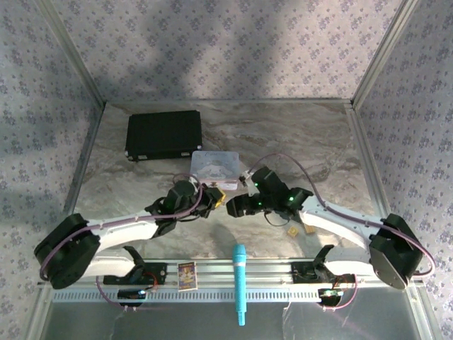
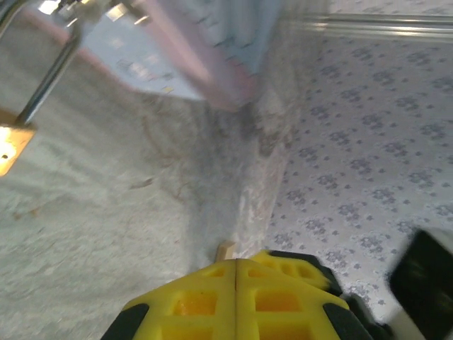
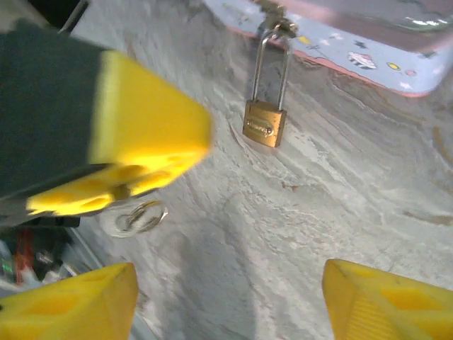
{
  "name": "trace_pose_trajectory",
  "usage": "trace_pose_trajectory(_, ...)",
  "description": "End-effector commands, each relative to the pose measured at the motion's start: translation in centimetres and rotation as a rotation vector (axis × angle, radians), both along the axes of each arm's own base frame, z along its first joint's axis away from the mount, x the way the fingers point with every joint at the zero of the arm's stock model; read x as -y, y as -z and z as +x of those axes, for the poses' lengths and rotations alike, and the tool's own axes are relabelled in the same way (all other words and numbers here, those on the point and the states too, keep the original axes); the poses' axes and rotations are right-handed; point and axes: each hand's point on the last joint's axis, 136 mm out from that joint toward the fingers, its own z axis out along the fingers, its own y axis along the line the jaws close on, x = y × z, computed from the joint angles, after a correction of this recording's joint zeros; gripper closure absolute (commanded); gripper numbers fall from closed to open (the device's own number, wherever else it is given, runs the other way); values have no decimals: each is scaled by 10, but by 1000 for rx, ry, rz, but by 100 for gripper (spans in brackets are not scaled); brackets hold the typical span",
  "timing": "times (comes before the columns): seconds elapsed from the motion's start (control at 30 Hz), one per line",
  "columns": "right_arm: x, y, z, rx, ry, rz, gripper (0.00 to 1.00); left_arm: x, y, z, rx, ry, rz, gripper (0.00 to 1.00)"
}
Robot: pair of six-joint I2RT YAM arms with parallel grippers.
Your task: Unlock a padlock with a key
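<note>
The padlock (image 3: 265,125), a brass body on a thin steel shackle, hangs from the clasp of the pastel tin (image 3: 368,53) and lies on the marble; its edge also shows in the left wrist view (image 2: 10,150). My left gripper (image 2: 236,263) is shut, with a small pale tip of the key (image 2: 225,251) sticking out between its yellow fingers (image 3: 145,131). A silvery key ring (image 3: 138,216) dangles beneath them. My right gripper (image 3: 230,312) is open and holds nothing, over bare marble short of the padlock. Both grippers (image 1: 211,197) (image 1: 237,207) meet just in front of the tin (image 1: 214,166).
A black case (image 1: 163,134) lies at the back left. Two small tan blocks (image 1: 291,231) sit beside the right arm. A turquoise stick (image 1: 240,283) and a small card (image 1: 187,275) rest on the front rail. Patterned walls enclose the table.
</note>
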Motion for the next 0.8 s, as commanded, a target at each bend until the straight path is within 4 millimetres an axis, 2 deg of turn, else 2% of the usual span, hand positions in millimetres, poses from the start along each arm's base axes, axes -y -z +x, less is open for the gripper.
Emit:
trace_pose_trajectory(0.0,-19,-45,5,-49,12,305,27,-11,-33,12,195,-63,-6,100)
trace_pose_trajectory(0.17,-31,-98,8,-16,-16,548,26,-13,-70,13,340,-57,-42,100)
trace_pose_trajectory(0.27,-35,-120,5,5,-45,629,29,-14,-88,12,394,-68,-102,100)
trace_pose_trajectory(0.47,-40,-126,5,-13,-54,678,43,-17,-103,11,426,-88,-185,100)
trace_pose_trajectory(0.63,-48,-127,5,-18,-72,694,52,-18,-107,11,435,-93,-203,100)
trace_pose_trajectory(0.77,-51,-120,6,-28,-66,663,53,-19,-111,10,445,-100,-220,100)
